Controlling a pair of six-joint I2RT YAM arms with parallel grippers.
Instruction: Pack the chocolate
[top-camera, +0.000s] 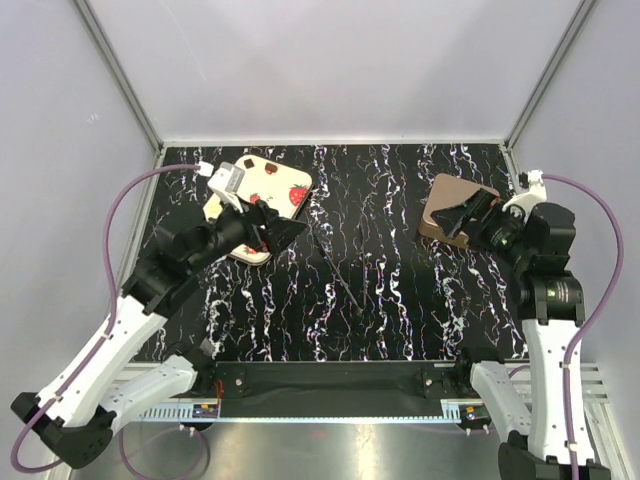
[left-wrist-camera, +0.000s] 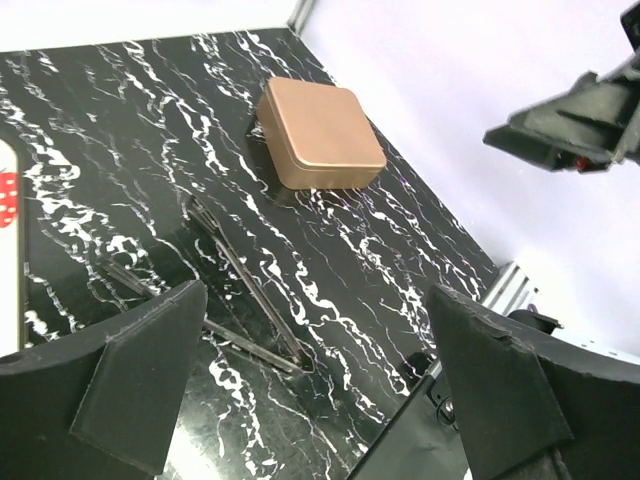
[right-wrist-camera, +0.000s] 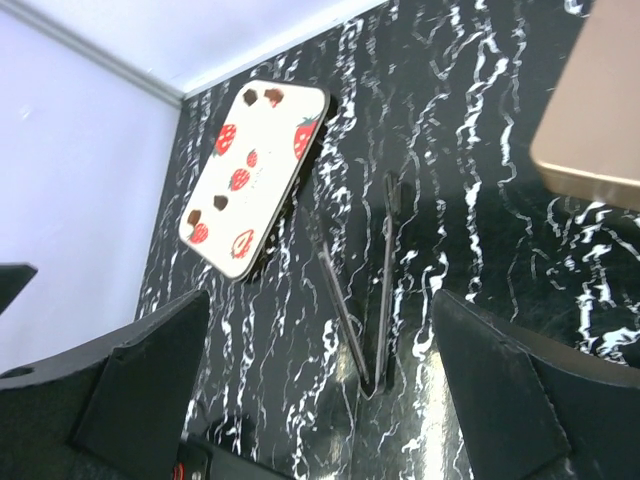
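We found the middle of the bench (top-camera: 420, 300) mostly open, with only a thin pair of dark tongs (top-camera: 338, 272) lying flat across it. At the far left the strawberry lid (top-camera: 272, 176) lay partly under the left arm (top-camera: 190, 252). At the far right the brown square tin (top-camera: 445, 190) sat partly under the right arm (top-camera: 545, 290). Pale walls (top-camera: 330, 70) closed the back and both sides.

Black white-veined table (top-camera: 400, 320); pale lilac walls (top-camera: 330, 60); aluminium posts (top-camera: 120, 75).

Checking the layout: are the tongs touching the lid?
Apart. The right wrist view shows bare table between the tongs and the lid.
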